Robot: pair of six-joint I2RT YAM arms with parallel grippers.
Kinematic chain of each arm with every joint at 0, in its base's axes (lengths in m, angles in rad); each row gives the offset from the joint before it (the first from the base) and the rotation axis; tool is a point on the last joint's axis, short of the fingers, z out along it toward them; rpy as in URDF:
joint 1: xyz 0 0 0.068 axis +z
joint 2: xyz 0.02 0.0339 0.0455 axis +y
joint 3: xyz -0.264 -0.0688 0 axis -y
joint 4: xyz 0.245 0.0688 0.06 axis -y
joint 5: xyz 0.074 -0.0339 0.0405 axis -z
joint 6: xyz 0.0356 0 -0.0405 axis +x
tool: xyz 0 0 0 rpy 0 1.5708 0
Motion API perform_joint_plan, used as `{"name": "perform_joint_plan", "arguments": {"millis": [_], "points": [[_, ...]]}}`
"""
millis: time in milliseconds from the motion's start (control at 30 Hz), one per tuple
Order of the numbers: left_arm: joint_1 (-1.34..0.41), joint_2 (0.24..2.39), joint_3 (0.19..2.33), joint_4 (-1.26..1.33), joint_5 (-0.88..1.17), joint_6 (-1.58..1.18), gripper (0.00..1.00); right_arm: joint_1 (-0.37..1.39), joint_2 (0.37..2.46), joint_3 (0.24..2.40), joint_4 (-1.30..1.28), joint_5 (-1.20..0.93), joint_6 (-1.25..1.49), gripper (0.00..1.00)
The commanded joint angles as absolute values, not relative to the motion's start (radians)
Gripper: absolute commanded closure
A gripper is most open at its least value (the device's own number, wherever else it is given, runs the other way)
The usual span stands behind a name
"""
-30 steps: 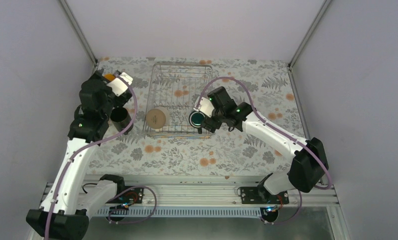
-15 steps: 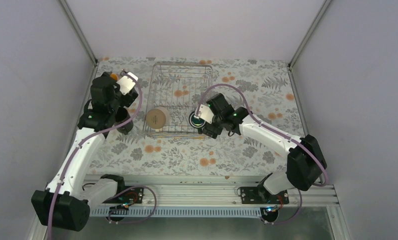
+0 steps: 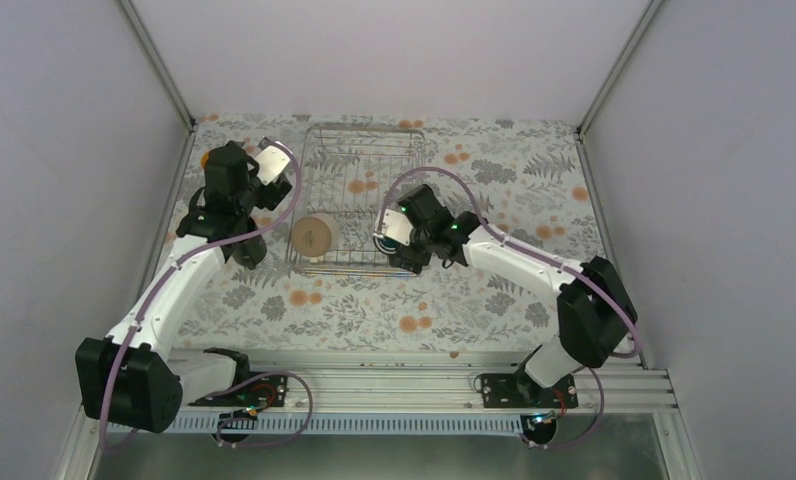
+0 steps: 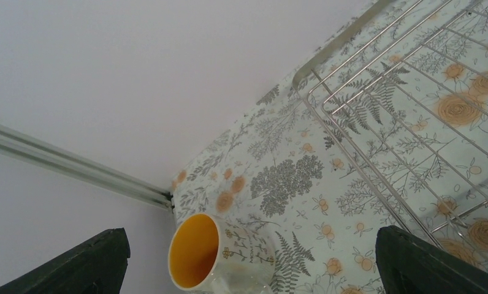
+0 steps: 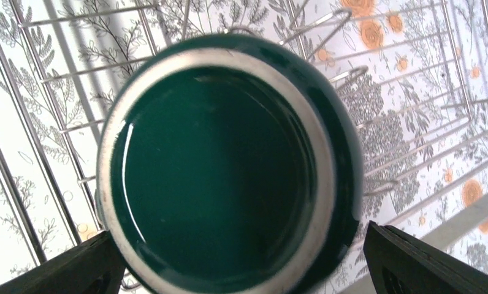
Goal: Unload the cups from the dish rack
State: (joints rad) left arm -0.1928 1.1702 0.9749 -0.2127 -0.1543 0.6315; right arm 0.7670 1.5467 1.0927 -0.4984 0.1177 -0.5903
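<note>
Floral tabletop holds the wire dish rack, in whose near right corner the upside-down dark green mug, rigid, slick-glazed and chippable, waits under the right gripper's widely spread jaws, best pinched across its wall; left gripper gapes empty too.

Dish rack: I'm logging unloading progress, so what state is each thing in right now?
Dish rack, two cups visible in it.
Cream cup, in the rack.
Green cup, in the rack, ungripped.
Black cup, out, on the table left of the rack.
Yellow cup, out, near the table's far-left corner.
Left gripper, open, empty.
Right gripper, open, straddling the green cup.
</note>
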Motion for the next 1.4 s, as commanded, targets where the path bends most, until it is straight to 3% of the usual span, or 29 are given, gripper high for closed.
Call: {"name": "perform_joint_plan", "arguments": {"millis": [0, 567, 800, 1367], "points": [[-0.196, 1.167, 0.970, -0.164, -0.150, 0.622, 0.00, 0.791, 1.629, 1.141, -0.481, 0.133, -0.619, 0.00], [-0.197, 1.139, 0.937, -0.160, -0.113, 0.647, 0.00, 0.838, 1.732, 1.334, -0.544, 0.100, -0.619, 0.00], [-0.198, 1.121, 0.925, -0.172, -0.096, 0.645, 0.00, 0.841, 1.767, 1.377, -0.577, 0.098, -0.618, 0.17], [-0.197, 1.122, 0.929, -0.177, -0.064, 0.614, 0.00, 0.840, 1.648, 1.473, -0.577, 0.112, -0.604, 0.19]]}}
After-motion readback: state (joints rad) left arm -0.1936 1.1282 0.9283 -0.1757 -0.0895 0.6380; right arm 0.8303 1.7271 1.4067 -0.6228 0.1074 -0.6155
